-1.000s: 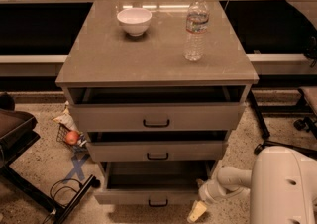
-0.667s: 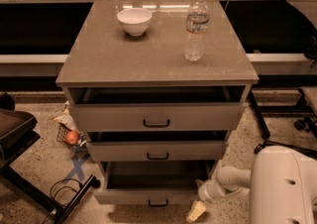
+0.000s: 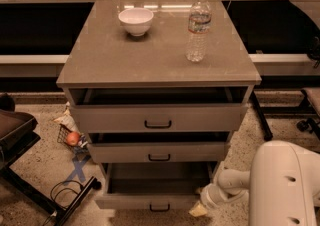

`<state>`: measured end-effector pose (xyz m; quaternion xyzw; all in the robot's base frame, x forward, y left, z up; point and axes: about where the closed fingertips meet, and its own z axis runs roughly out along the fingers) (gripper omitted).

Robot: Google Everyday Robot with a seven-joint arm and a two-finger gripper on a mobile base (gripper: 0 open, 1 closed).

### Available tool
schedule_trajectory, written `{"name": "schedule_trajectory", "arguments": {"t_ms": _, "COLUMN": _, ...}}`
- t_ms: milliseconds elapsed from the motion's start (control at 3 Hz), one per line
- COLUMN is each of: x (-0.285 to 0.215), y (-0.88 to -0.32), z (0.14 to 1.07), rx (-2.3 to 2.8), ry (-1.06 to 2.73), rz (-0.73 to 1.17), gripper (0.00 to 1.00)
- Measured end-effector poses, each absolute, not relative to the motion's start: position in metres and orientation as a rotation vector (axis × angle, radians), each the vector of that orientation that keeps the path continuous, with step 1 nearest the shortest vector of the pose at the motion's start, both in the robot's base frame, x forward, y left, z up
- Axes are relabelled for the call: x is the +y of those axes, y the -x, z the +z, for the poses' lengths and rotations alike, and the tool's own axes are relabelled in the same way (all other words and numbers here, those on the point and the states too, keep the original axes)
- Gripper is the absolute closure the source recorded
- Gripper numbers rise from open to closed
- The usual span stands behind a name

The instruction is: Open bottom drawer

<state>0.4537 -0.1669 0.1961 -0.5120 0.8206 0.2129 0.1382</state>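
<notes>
My gripper (image 3: pixel 200 209) sits low at bottom right, just beside the right end of the bottom drawer (image 3: pixel 145 201) front. I can't tell if it's clenched or released. The drawer is the lowest tier, already pulled out, dark interior showing. Its black bar handle (image 3: pixel 160 207) lies left of the gripper, long axis running left-right across the front. Panel is flat, matte grey-beige; handle thin and rigid. I'd judge the task mostly done.
</notes>
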Motion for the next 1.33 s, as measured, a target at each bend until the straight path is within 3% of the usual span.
{"name": "schedule_trajectory", "arguments": {"t_ms": 333, "x": -0.184, "y": -0.42, "z": 0.226, "rx": 2.643, "ry": 1.391, "rz": 0.506, "gripper": 0.8}}
{"name": "schedule_trajectory", "arguments": {"t_ms": 667, "x": -0.177, "y": -0.361, "z": 0.238, "rx": 2.85, "ry": 1.394, "rz": 0.527, "gripper": 1.0}}
{"name": "schedule_trajectory", "arguments": {"t_ms": 1000, "x": -0.172, "y": -0.32, "z": 0.247, "rx": 2.943, "ry": 1.411, "rz": 0.576, "gripper": 1.0}}
{"name": "schedule_trajectory", "arguments": {"t_ms": 1333, "x": -0.169, "y": -0.324, "z": 0.252, "rx": 2.885, "ry": 1.443, "rz": 0.544, "gripper": 0.8}}
